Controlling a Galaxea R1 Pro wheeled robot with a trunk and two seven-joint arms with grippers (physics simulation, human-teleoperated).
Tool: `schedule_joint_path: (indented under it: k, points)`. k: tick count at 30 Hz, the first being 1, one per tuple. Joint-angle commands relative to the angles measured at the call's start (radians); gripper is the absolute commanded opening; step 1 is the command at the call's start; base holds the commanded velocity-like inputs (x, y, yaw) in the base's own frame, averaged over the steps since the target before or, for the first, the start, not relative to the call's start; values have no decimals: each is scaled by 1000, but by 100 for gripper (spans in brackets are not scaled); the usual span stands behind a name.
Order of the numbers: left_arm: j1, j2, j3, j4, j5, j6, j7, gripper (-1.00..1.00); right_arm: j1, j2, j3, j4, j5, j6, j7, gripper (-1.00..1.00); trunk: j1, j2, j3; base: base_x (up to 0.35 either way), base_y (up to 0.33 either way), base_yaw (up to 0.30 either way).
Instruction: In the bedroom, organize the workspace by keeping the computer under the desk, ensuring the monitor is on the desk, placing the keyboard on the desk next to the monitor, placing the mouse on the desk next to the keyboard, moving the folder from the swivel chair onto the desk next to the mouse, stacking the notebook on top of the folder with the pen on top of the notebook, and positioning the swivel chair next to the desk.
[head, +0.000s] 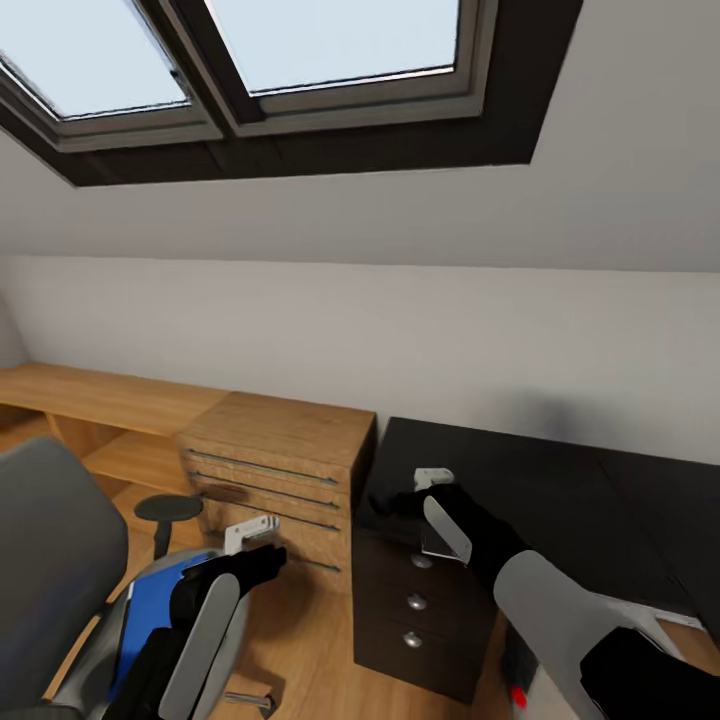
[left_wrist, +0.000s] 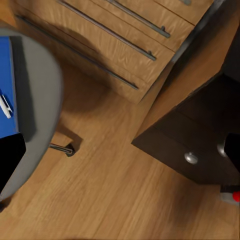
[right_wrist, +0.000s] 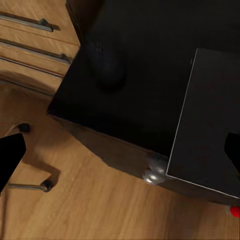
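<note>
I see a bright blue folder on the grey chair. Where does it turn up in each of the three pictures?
Head view: folder at lower left, on the swivel chair seat.
Left wrist view: at the left edge, with the pen on it.
Right wrist view: not in it.
Shared landmark: the desk's black drawer unit.

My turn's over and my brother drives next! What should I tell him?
Left hand: open, beside the swivel chair.
Right hand: fingers apart, above the desk corner.
Mouse is on the desk. Notebook is at that corner, unclear if held. Folder and pen lie on the chair.
Left to do: folder to desk, notebook and pen stacked on it, chair parked.
</note>
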Motion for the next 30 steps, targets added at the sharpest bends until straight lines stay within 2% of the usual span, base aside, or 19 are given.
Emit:
schedule_joint_path:
  k: [1, 3, 5, 8, 9, 11, 14, 16, 22, 24, 25, 27, 28, 30]
  points:
    - [-1, -2, -1, -1, 10, 1, 11, 100, -1, -2, 5, -2, -10, 2, -9, 100, 1, -1, -2, 332, 0, 44]
    - [-1, -13, -1, -1, 9, 1, 12, 100, 0, -3, 7, 0, -4, -12, -8, 100, 1, -1, -2, 332, 0, 24]
    - [-1, -20, -1, -2, 9, 2, 12, 100, 1, -2, 15, 6, 6, -58, -6, 100, 1, -1, -2, 332, 0, 5]
    - [-4, -30, -2, -19, 9, 15, 23, 100, 2, 1, 38, 52, 42, -127, -6, 100, 1, -1, -2, 332, -22, 2]
    - [-16, -43, -3, -38, 9, 58, 45, 100, 2, 3, 50, 79, 64, -151, -6, 100, 1, -1, -2, 332, -60, 1]
    - [-58, -63, -3, -48, 8, 128, 77, 100, 2, 3, 57, 97, 82, -167, -5, 100, 1, -1, -2, 332, -82, 0]
    - [-112, -85, -3, -17, 9, 158, 92, 100, 2, 3, 60, 104, 89, -173, -5, 100, 1, -1, -2, 332, -106, 0]
    - [-194, -99, -2, 91, 10, 171, 99, 100, 2, 3, 61, 109, 92, -176, -5, 100, 1, -1, -2, 333, -116, 0]
    - [-390, -99, 1, 365, 23, 178, 102, 100, 2, 2, 60, 114, 94, -197, -5, 100, 1, -1, -2, 332, -121, 0]
    - [-454, -99, 2, 461, 46, 178, 102, 100, 2, 2, 60, 115, 94, -203, -5, 100, 1, -1, -2, 332, -123, 0]
    - [-495, -99, 2, 522, 73, 177, 102, 100, 2, 2, 60, 115, 94, -206, -5, 100, 1, -1, -2, 331, -121, 0]
    - [-540, -99, 1, 586, 115, 173, 103, 100, 2, 2, 60, 114, 94, -208, -5, 100, 1, -1, -2, 314, -117, 0]
    - [-558, -99, 1, 605, 135, 170, 103, 100, 2, 3, 61, 113, 93, -208, -4, 100, 1, -1, -2, 250, -121, 0]
    - [-574, -99, 1, 613, 153, 165, 102, 100, 2, 3, 61, 111, 92, -209, -4, 100, 1, -1, -2, 179, -96, 0]
